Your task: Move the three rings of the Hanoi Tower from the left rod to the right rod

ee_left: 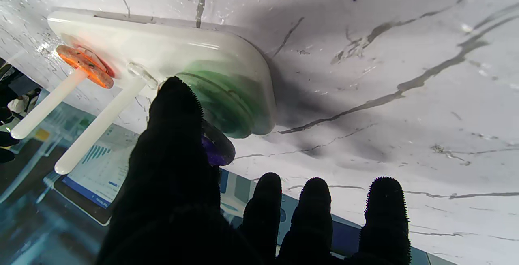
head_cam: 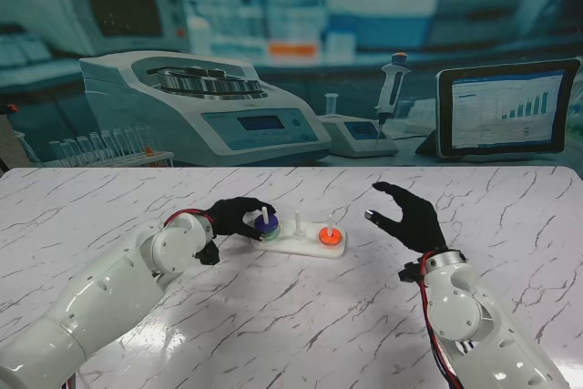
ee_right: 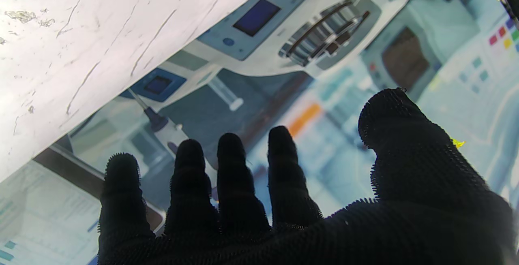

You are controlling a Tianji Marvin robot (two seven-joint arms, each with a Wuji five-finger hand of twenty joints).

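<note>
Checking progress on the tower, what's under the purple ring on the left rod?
A green ring sits under the purple ring, on the white base. The left hand covers part of the stack, so anything else there is hidden.

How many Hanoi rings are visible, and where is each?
3. The orange ring sits on the right rod. The green ring lies at the bottom of the left rod, with the purple ring above it, under the left robot hand. None seems hidden.
</note>
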